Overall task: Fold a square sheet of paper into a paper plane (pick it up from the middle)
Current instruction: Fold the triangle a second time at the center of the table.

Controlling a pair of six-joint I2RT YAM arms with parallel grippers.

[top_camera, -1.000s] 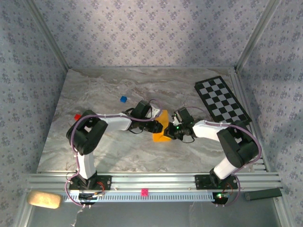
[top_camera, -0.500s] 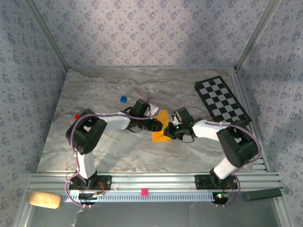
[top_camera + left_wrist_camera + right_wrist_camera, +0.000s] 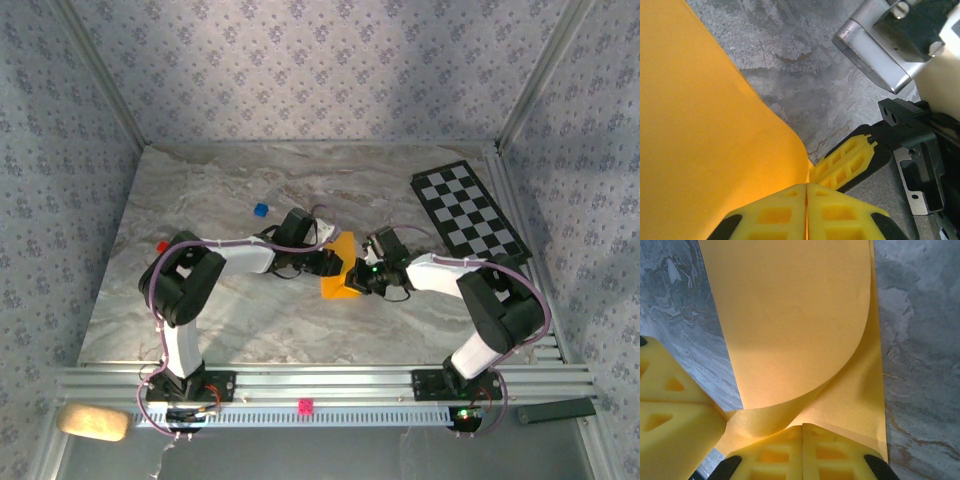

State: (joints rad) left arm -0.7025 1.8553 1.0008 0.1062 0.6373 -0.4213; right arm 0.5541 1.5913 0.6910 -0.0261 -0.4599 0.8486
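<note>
Centrally, paper point(image 3: 790, 315) spans left claw point(image 3: 806, 194), right claw point(image 3: 802, 434) (both pinching).

One sheet of orange-yellow paper point(image 3: 338, 287) mid-frame, and two end effectors: the left end effector point(image 3: 333, 262) and the right end effector point(image 3: 356, 278). Two tiny cubes on the counter point(image 3: 220, 330), one blue cube point(image 3: 261, 210) and one red cube point(image 3: 163, 246), both left of centre. And there's one checkered board point(image 3: 468, 212) upper right, one pink marker point(image 3: 305, 406) on the bottom rail, one tan pad point(image 3: 93, 421) lower left.
</note>
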